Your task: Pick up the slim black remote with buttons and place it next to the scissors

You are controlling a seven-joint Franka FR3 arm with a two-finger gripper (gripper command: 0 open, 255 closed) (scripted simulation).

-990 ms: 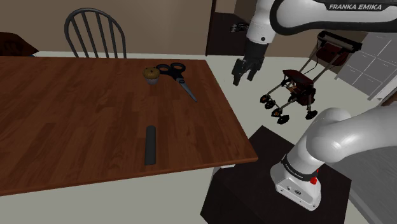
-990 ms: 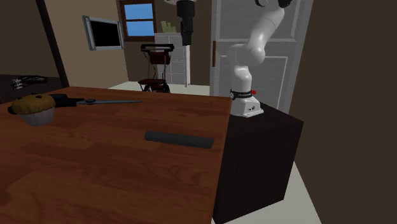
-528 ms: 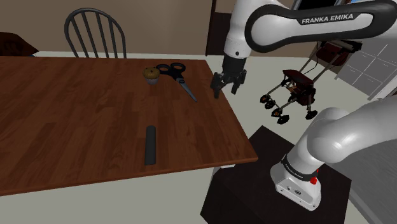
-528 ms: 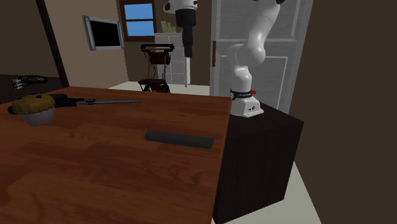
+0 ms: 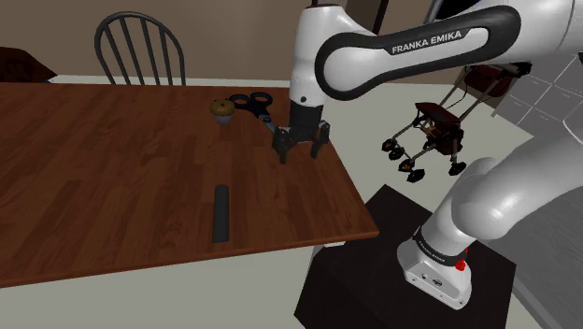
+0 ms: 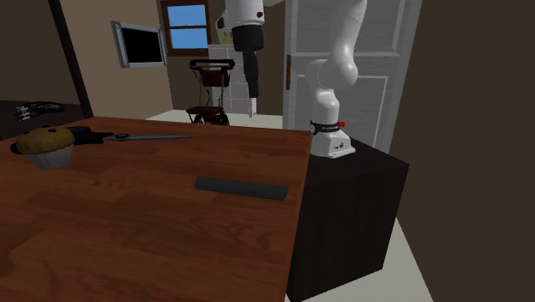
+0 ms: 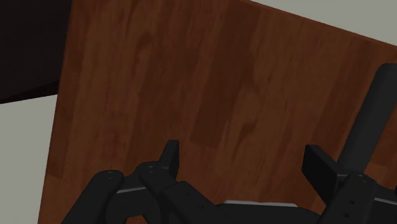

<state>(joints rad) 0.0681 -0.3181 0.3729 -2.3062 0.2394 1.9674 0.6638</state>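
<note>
While the tool (image 5: 300, 150) hangs open and empty, a muffin (image 5: 222, 112) sits just beside the scissors (image 5: 263, 112).

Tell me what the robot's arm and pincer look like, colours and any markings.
The arm is glossy white with rounded links and dark joints; a dark band carries white FRANKA EMIKA lettering. Near its base sits a small red mark. The pincer is all black, with two blocky fingers.

Setting, for your record: home dining area. You see a wooden table (image 5: 112, 159), spindle-back chair (image 5: 139, 49) upper left, folding stroller (image 5: 430, 126) centre right; window (image 6: 188, 17) and wall-mounted screen (image 6: 140, 45), second exterior view's upper left.
</note>
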